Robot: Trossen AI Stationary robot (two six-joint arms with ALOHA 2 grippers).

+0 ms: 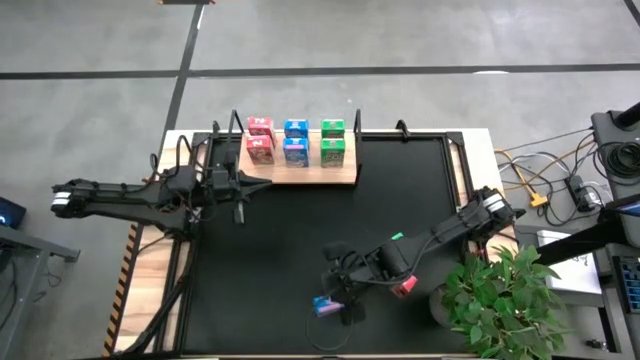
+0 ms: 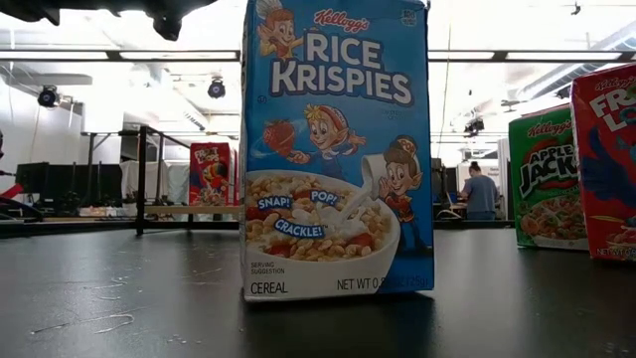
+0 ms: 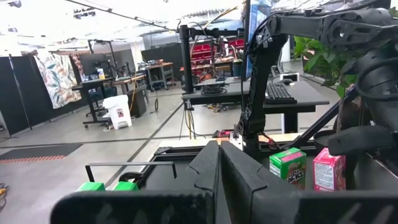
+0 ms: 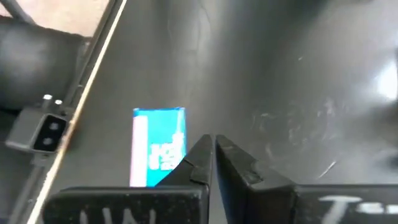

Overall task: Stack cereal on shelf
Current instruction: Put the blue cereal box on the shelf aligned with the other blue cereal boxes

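Observation:
The shelf [image 1: 300, 176], a light wooden board with black posts, lies at the table's far edge and carries six boxes: two pink-red [image 1: 259, 139], two blue [image 1: 295, 140] and two green [image 1: 333, 141]. A third blue cereal box [image 1: 327, 305] [image 2: 338, 149] [image 4: 158, 146] stands upright on the black mat near the near edge. A pink-red box [image 1: 403, 287] [image 2: 618, 159] [image 3: 328, 169] and a green box [image 1: 397, 238] [image 2: 547, 179] [image 3: 288, 167] stand to its right. My right gripper [image 1: 345, 278] [image 4: 213, 149] is shut, just beside and above the blue box. My left gripper [image 1: 243, 190] [image 3: 217, 155] is shut, near the shelf's left end.
A potted plant [image 1: 505, 300] stands at the table's near right corner, close to my right arm. Cables [image 1: 545, 185] lie off the table's right side. The mat's middle [image 1: 330, 215] between shelf and loose boxes is bare. A person [image 2: 482, 191] stands far off in the room.

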